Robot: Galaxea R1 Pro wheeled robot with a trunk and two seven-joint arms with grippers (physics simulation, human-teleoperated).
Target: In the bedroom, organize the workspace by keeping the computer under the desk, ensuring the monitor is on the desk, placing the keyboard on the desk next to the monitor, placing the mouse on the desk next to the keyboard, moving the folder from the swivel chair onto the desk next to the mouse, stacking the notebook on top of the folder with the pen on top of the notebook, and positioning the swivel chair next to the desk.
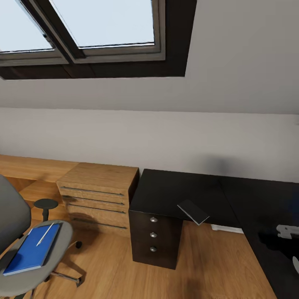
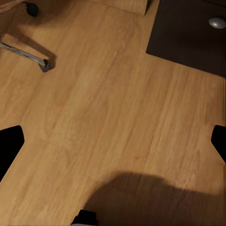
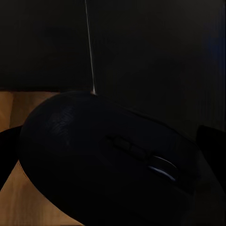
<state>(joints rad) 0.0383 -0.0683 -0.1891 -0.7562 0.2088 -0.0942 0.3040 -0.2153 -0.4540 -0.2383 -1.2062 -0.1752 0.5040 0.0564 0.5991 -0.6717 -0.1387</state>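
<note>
Attic home room used as office, sloped ceiling with skylight (image 1: 104, 25), wood floor (image 2: 117, 117), black bench (image 1: 174, 191), swivel chair (image 1: 16, 220)

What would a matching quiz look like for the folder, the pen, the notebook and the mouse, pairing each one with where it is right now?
Things:
1. folder
2. pen
3. notebook
4. mouse

Places:
A. on the black desk top, one corner past its front edge
B. flat on the swivel chair seat
C. close up before the right wrist camera
D. lying on the blue cover

Pairs: 1-B, 2-D, 3-A, 4-C
</note>
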